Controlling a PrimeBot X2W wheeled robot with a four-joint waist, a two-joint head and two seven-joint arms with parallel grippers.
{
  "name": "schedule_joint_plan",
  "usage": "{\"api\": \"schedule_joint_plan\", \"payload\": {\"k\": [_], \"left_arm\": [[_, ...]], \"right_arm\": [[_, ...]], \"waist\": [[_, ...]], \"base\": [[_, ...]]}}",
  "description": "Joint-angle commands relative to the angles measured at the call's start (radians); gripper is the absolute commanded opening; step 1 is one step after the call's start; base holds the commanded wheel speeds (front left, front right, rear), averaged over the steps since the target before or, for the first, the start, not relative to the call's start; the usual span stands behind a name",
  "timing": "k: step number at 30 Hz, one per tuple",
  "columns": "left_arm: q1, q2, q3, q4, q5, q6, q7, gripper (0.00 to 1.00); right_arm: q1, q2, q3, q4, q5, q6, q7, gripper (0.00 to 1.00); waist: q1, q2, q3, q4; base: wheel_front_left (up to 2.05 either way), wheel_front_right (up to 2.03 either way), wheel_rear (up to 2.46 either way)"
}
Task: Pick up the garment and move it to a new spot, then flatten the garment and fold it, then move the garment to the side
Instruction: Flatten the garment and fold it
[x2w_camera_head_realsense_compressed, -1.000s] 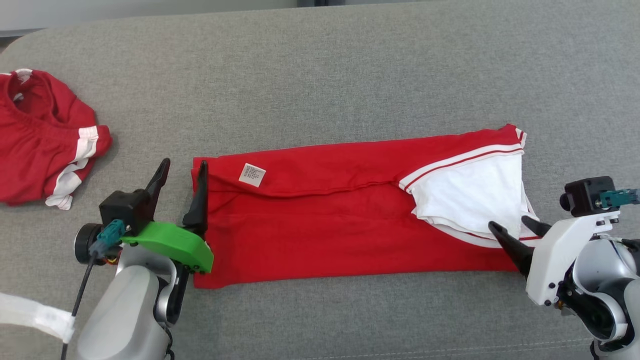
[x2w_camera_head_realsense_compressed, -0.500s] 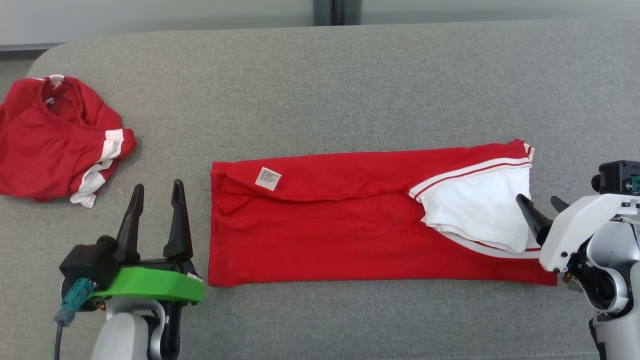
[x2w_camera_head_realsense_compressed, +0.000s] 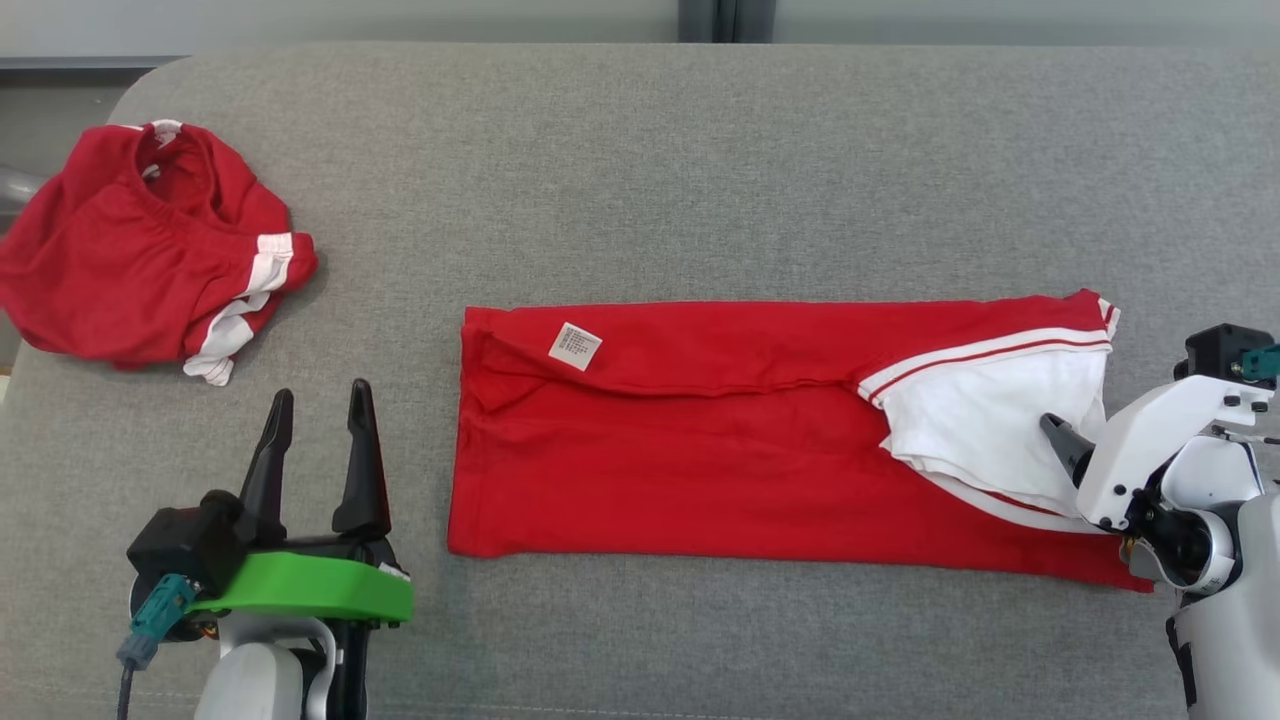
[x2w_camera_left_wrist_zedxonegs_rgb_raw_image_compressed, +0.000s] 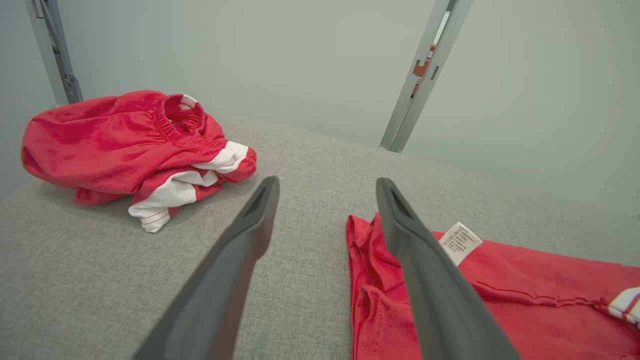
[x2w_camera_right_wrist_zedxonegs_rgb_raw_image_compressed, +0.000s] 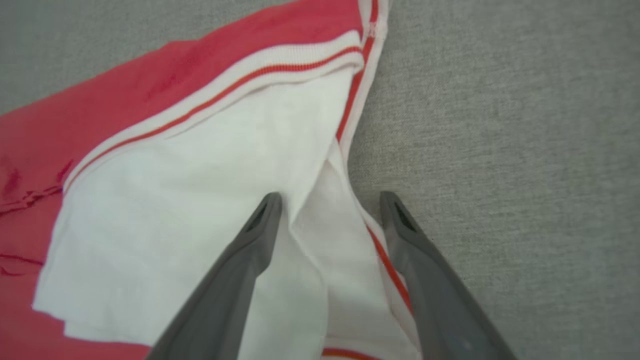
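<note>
Garment (x2w_camera_head_realsense_compressed: 700, 450) lies folded into a long red band across the middle of the grey table (x2w_camera_head_realsense_compressed: 640, 150), with your arms at its two short ends — a sensible stance for the next fold, I judge. Your left gripper (x2w_camera_head_realsense_compressed: 321, 392) stands just beside the left end, fingers spread and empty. Your right gripper (x2w_camera_right_wrist_zedxonegs_rgb_raw_image_compressed: 330, 196) hovers over the white sleeve panel (x2w_camera_head_realsense_compressed: 985, 420), fingers apart, gripping nothing. The cloth looks thin and soft, with white-and-red trim and a small label (x2w_camera_head_realsense_compressed: 575, 346) near one corner — a second red garment (x2w_camera_head_realsense_compressed: 130, 280) sits bunched well apart.
</note>
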Motion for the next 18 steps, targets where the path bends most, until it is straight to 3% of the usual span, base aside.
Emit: {"api": "schedule_joint_plan", "payload": {"k": [1,5,6,7,18], "left_arm": [[0.000,0.000,-0.005,-0.003,-0.007,-0.004,0.000,1.00],[-0.008,0.000,-0.011,-0.004,-0.016,-0.004,0.000,1.00],[-0.011,0.000,-0.012,-0.002,-0.016,-0.004,0.000,1.00],[-0.014,0.000,-0.013,-0.001,-0.017,-0.004,0.000,1.00],[-0.054,0.001,-0.016,0.030,0.011,-0.004,0.000,1.00]], "right_arm": [[-0.013,-0.006,-0.001,0.020,-0.004,0.000,-0.002,1.00],[-0.021,-0.010,0.018,0.064,-0.005,0.000,0.006,1.00],[-0.022,-0.011,0.023,0.072,0.002,0.000,0.007,0.65],[-0.021,-0.010,0.029,0.076,0.009,0.000,0.005,0.00],[-0.047,-0.069,-0.048,0.059,-0.021,0.000,-0.069,0.00]], "waist": [[0.0000,0.0000,0.010,0.010],[0.0000,0.0000,0.018,0.018],[0.0000,0.0000,0.019,0.019],[0.0000,0.0000,0.020,0.020],[0.0000,0.0000,-0.007,-0.023]], "base": [[0.00,0.00,0.00],[0.00,0.00,0.00],[0.00,0.00,0.00],[0.00,0.00,0.00],[0.00,0.00,0.00]]}}
